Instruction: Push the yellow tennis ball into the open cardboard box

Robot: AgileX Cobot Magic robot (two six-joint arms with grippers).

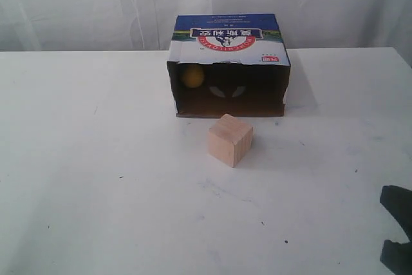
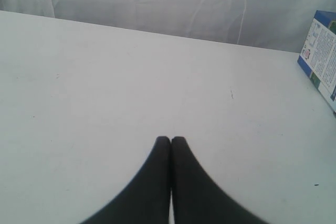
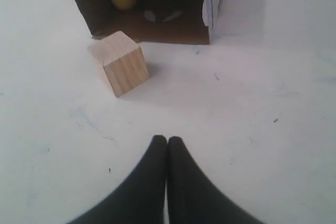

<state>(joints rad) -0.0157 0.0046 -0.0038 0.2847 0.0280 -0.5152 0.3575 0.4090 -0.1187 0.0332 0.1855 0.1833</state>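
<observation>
Black fingers of the left gripper (image 2: 170, 139) hover high over the bare white table (image 1: 96, 191), clenched tip to tip with nothing between them, well apart from everything but a blue-and-white side panel of the carton at the edge of its wrist view.

Further right, the yellow tennis ball (image 1: 192, 76) sits inside the open cardboard box (image 1: 228, 43), tucked against the left wall of the dark interior, well back from the mouth. The carton lies on its side with its opening toward the arms and its logo band upside down along the upper lip.

Just in front of that opening, slightly right of the ball's line, stands a pale wooden cube (image 1: 230, 140), clear of the box floor and touching nothing.

On the right, the right gripper (image 3: 167, 139) is likewise clenched and empty, held back near the table's front edge, short of the cube.

By the look of it the push is done, and what remains is to keep out of the way. Any retreat is best made straight back and clear of the tabletop, so that neither arm brushes the cube into the carton or jolts the box and rolls the ball out.
</observation>
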